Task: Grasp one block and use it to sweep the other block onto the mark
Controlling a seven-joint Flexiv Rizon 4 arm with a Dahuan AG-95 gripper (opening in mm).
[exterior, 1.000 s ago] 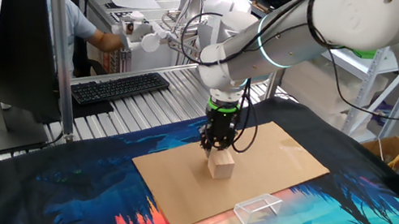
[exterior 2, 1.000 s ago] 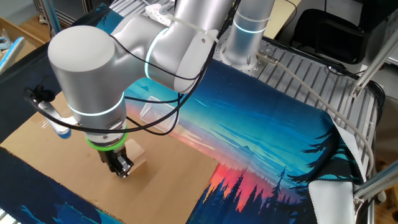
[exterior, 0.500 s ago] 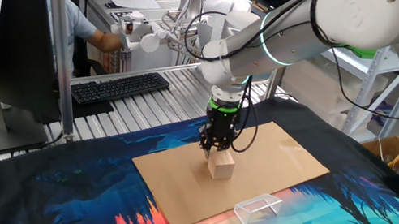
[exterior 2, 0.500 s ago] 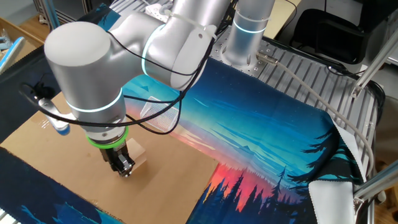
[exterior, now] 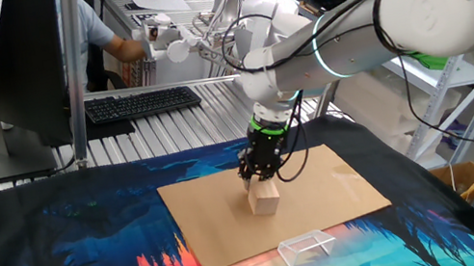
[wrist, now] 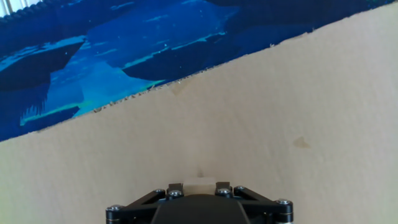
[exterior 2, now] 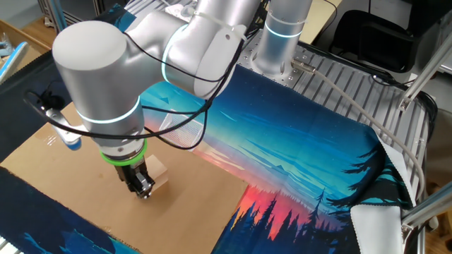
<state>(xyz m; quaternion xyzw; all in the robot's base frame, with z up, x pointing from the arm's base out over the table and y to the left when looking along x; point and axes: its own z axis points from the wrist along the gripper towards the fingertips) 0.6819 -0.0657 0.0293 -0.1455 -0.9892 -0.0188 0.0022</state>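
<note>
Cardboard sheet (exterior: 325, 186) on the surface, carrying both blocks. Since a second ago, edged slightly sideways: hand (exterior: 257, 174) hard against the larger cube (exterior: 264, 199), itself barely shifted near the sheet's middle. Probably an early, slow stretch of the sweep. Clamped, seemingly, on the small block (wrist: 199, 182), only a pale sliver between fingers. Cannot pick out the mark. Counted: one cube, one small block, one sheet, one clear plastic frame (exterior: 302, 247), one hand.

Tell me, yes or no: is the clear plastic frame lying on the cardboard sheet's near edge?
No: the clear plastic frame stands on the cloth, just off the cardboard sheet's near edge.
</note>
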